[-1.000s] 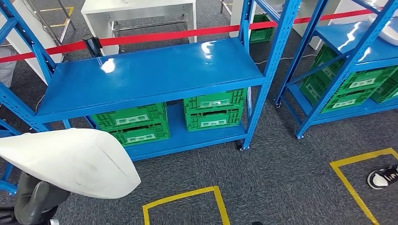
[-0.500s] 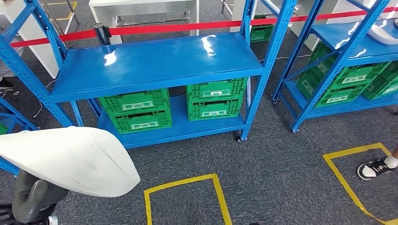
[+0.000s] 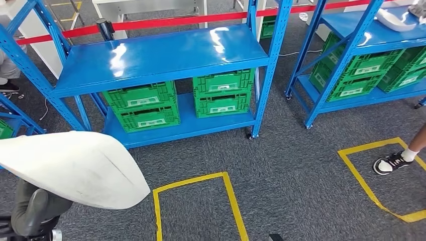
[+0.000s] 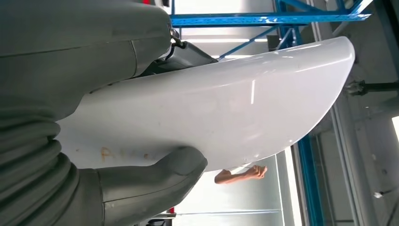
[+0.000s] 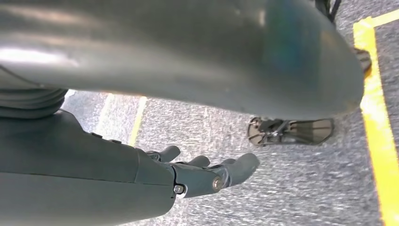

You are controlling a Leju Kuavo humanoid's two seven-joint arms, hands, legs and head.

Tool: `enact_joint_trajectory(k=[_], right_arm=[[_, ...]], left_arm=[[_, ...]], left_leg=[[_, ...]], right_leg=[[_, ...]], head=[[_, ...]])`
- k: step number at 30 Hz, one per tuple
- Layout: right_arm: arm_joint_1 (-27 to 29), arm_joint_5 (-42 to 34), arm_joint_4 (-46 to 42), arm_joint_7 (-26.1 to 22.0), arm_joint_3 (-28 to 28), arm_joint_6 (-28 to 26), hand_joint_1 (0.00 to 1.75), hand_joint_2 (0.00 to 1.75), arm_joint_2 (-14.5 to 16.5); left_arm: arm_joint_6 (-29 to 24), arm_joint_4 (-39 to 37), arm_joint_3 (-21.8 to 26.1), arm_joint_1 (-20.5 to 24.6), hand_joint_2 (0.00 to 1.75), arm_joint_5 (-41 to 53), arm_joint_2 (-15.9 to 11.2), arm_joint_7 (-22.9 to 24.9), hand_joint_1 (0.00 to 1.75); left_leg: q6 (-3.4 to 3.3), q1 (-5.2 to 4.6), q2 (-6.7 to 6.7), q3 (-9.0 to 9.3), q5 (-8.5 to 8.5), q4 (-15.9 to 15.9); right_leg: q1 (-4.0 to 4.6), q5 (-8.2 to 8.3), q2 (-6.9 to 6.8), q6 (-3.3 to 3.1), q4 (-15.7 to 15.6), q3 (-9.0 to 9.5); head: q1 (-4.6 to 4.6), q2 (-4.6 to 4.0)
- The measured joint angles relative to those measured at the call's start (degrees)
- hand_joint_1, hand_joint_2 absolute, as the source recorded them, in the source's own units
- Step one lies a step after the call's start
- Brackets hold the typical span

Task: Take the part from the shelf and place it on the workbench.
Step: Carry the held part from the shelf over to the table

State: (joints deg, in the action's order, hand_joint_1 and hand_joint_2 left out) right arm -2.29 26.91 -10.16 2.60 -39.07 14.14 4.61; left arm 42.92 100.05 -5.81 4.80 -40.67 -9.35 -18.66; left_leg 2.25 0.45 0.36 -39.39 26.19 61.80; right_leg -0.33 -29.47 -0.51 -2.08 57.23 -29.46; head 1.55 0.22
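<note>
Head view is showing me carrying the white part (image 3: 75,168) at seven o'clock, my left hand (image 4: 94,141) clamping it while my right hand (image 5: 207,174) is hanging slack-fingered and empty, so I judge I am needing to find the workbench next.

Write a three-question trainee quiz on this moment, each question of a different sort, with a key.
1. True or false: the left hand holds the white part.
2. What stands on the lower level of the blue shelf? A) green crates B) cardboard boxes C) paint tins
3. Fill in: the right hand hangs over the grey ____, holding nothing.

Key: 1 true; 2 A, the green crates; 3 carpet.
</note>
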Motion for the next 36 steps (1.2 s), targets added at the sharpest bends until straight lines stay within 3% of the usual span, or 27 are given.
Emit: enact_joint_trajectory(k=[2,3,4,5,7,9,10,11,13,14,15,17,18,19,20,21,22,24,25,26,28,29,31,33,34,36], right_arm=[[0.01,0.05,0.00,-0.17,-0.22,0.00,0.00,0.00,0.14],[0.01,0.10,0.00,-0.20,-0.27,0.00,0.00,0.00,0.25],[-0.01,0.17,0.00,-0.20,-0.27,0.00,0.00,0.00,0.36],[-0.02,0.24,0.00,-0.21,-0.27,0.00,0.00,0.00,0.50],[-0.09,0.30,-0.01,-0.22,-0.27,0.00,0.00,0.00,0.78],[-0.15,0.31,-0.03,-0.26,-0.27,0.00,0.00,0.00,1.00],[-0.21,0.31,-0.04,-0.27,-0.27,0.00,0.00,0.00,1.05],[-0.21,0.31,-0.04,-0.28,-0.27,0.00,0.00,0.00,1.09],[-0.04,0.32,-0.03,-0.25,-0.29,0.00,0.00,0.00,1.11],[0.08,0.34,-0.03,-0.23,-0.30,0.00,0.00,0.00,1.12],[0.19,0.35,-0.02,-0.22,-0.31,0.00,0.00,0.00,1.13],[0.17,0.37,-0.02,0.21,-0.32,0.01,0.00,0.00,1.19],[0.08,0.37,-0.02,1.08,-0.32,0.01,0.00,0.00,1.25],[-0.04,0.42,-0.02,2.45,-0.32,0.01,0.00,0.00,1.31],[-0.14,0.51,-0.02,3.98,-0.32,0.01,0.00,0.00,1.37],[-0.18,0.64,-0.02,5.22,-0.32,0.01,0.00,0.00,1.42],[-0.17,0.75,-0.02,5.83,-0.32,0.00,0.00,0.00,1.44],[-0.23,0.84,-0.02,5.22,-0.32,0.00,0.00,0.00,1.45],[-0.32,0.87,-0.02,4.45,-0.32,0.00,0.00,0.00,1.48],[-0.42,0.95,-0.02,3.58,-0.32,0.00,0.00,0.00,1.51],[-0.50,1.17,-0.01,2.09,-0.31,0.00,0.00,0.00,1.64],[-0.54,1.26,0.01,1.44,-0.31,-0.01,0.00,0.00,1.69],[-0.58,1.26,0.04,0.07,-0.31,-0.02,0.00,0.00,1.75],[-0.60,1.21,0.04,-1.17,-0.32,-0.03,0.00,0.00,1.71],[-0.59,1.21,0.04,-1.59,-0.32,-0.03,0.00,0.00,1.71],[-0.56,1.26,0.04,-1.97,-0.32,-0.02,0.00,0.00,1.70]], left_arm=[[1.22,0.29,0.07,-0.91,1.75,-0.31,-0.65,-0.45,1.75],[1.97,0.21,0.08,-1.15,1.75,-0.52,-1.00,-0.59,1.75],[2.55,-0.03,0.08,-1.26,1.75,-0.72,-1.31,-0.65,1.75],[2.94,-0.35,0.08,-1.30,1.75,-0.85,-1.59,-0.68,1.75],[3.21,-0.94,0.08,-1.19,1.75,-0.98,-1.92,-0.71,1.75],[3.28,-1.21,0.09,-0.80,1.75,-1.08,-2.10,-0.74,1.75],[3.30,-1.30,0.09,-0.62,1.75,-1.14,-2.18,-0.76,1.75],[3.31,-1.41,0.10,-0.53,1.75,-1.17,-2.25,-0.78,1.75],[3.31,-1.76,0.10,-0.59,1.75,-1.19,-2.31,-0.79,1.75],[3.31,-1.90,0.09,-0.64,1.75,-1.19,-2.32,-0.78,1.75],[3.30,-2.00,0.09,-0.64,1.75,-1.20,-2.32,-0.77,1.75],[3.03,-2.07,0.13,-0.71,1.75,-0.92,-2.32,-0.91,1.75],[2.40,-1.92,0.36,-1.03,1.75,-0.28,-2.31,-1.13,1.75],[1.36,-1.47,0.88,-1.67,1.75,0.56,-2.27,-1.29,1.75],[0.15,-0.77,1.71,-2.58,1.75,1.50,-2.20,-1.34,1.75],[-0.83,0.08,2.80,-3.66,1.75,2.31,-2.05,-1.23,1.75],[-1.32,0.91,3.96,-4.68,1.75,2.85,-1.86,-1.06,1.75],[-0.83,1.87,5.86,-6.16,1.75,3.49,-1.46,-1.23,1.75],[-0.23,2.02,6.60,-6.64,1.75,3.64,-1.31,-1.58,1.75],[0.42,1.97,7.24,-6.99,1.75,3.64,-1.20,-2.02,1.75],[1.54,1.55,8.46,-7.54,1.75,3.46,-1.09,-2.85,1.75],[1.93,1.28,8.99,-7.78,1.75,3.31,-1.09,-3.13,1.75],[2.40,0.79,9.75,-8.14,1.75,2.95,-1.13,-3.50,1.75],[2.53,0.52,10.08,-8.39,1.75,2.64,-1.12,-3.65,1.75],[2.54,0.39,10.15,-8.51,1.75,2.55,-1.08,-3.68,1.75],[2.54,0.16,10.20,-8.66,1.75,2.48,-0.95,-3.76,1.75]], left_leg=[[0.50,0.09,-0.12,-1.16,6.06,6.31],[0.70,0.13,-0.12,-1.31,7.57,9.45],[0.83,0.16,-0.11,-0.95,7.49,11.46],[0.90,0.19,-0.11,0.10,6.19,11.98],[0.76,0.28,-0.14,4.90,3.59,7.95],[0.24,0.12,-0.18,11.21,4.85,-0.09],[-0.16,-0.03,-0.19,13.08,5.96,-3.01],[-0.63,-0.23,-0.18,13.74,6.53,-4.61],[-1.79,-0.25,0.01,12.74,5.64,-4.88],[-2.36,-0.20,0.13,12.08,4.94,-4.91],[-2.84,-0.10,0.24,11.29,4.17,-4.96],[-3.26,-0.13,0.30,9.61,2.72,-4.82],[-3.26,-0.17,0.31,8.65,1.97,-4.65],[-3.19,-0.21,0.36,7.61,1.25,-4.39],[-3.08,-0.22,0.44,6.52,0.60,-4.07],[-2.93,-0.22,0.52,5.41,0.01,-3.69],[-2.76,-0.21,0.58,4.42,-0.50,-3.28],[-2.24,-0.33,0.57,2.97,-1.39,-2.59],[-1.90,-0.37,0.57,2.59,-1.90,-2.45],[-1.52,-0.38,0.58,2.41,-2.44,-2.54],[-0.78,-0.18,0.54,2.24,-3.29,-2.84],[-0.43,-0.09,0.41,1.89,-2.54,-2.47],[0.17,0.09,0.11,0.62,2.28,1.22],[0.65,0.16,-0.01,-0.51,7.72,7.86],[0.79,0.17,-0.02,-0.51,8.52,10.63],[0.77,0.17,-0.04,1.72,6.39,11.59]], right_leg=[[0.02,1.47,-0.11,-0.34,0.04,-1.76],[0.04,2.23,-0.17,-0.33,0.13,-2.75],[0.04,2.98,-0.24,-0.27,0.26,-3.76],[0.04,3.73,-0.33,-0.16,0.43,-4.82],[0.02,5.15,-0.42,0.19,0.87,-6.81],[0.13,6.35,-0.42,0.74,1.34,-8.20],[0.15,6.98,-0.41,1.06,1.42,-8.52],[0.15,7.63,-0.40,1.44,1.30,-8.73],[-0.05,8.11,-0.28,2.21,1.20,-9.17],[-0.12,6.80,-0.16,2.55,2.01,-9.63],[-0.19,4.36,-0.05,2.81,3.86,-10.28],[-0.25,-1.92,0.08,3.12,10.43,-11.80],[-0.26,-3.76,0.10,3.21,14.00,-12.28],[-0.26,-4.08,0.11,3.23,16.59,-12.19],[-0.26,-3.10,0.12,3.20,17.53,-11.29],[-0.26,-1.45,0.13,3.09,16.58,-9.46],[-0.26,-0.24,0.19,2.90,13.61,-6.58],[-0.08,-0.99,0.37,2.34,5.53,-0.61],[0.07,-1.98,0.44,2.03,2.55,1.14],[0.24,-2.67,0.47,1.70,1.00,1.73],[0.28,-1.96,0.31,0.94,0.43,1.13],[0.21,-1.28,0.18,0.48,0.26,0.66],[0.05,0.31,-0.14,-0.25,-0.01,-0.79],[0.13,1.79,-0.23,-0.46,0.09,-2.63],[0.18,2.52,-0.26,-0.44,0.21,-3.63],[0.23,3.96,-0.33,-0.26,0.55,-5.71]], head=[[0.06,0.00],[0.06,0.00],[0.06,0.00],[0.07,0.00],[0.06,0.00],[0.06,0.00],[0.06,0.00],[0.06,0.00],[0.05,0.00],[0.03,0.00],[0.01,0.00],[-0.04,0.00],[-0.06,0.00],[-0.06,0.00],[-0.07,0.00],[-0.08,0.00],[-0.08,0.00],[-0.10,0.00],[-0.10,0.00],[-0.11,0.00],[-0.09,0.00],[-0.08,0.00],[-0.01,0.00],[0.06,0.00],[0.05,0.00],[0.05,0.00]])
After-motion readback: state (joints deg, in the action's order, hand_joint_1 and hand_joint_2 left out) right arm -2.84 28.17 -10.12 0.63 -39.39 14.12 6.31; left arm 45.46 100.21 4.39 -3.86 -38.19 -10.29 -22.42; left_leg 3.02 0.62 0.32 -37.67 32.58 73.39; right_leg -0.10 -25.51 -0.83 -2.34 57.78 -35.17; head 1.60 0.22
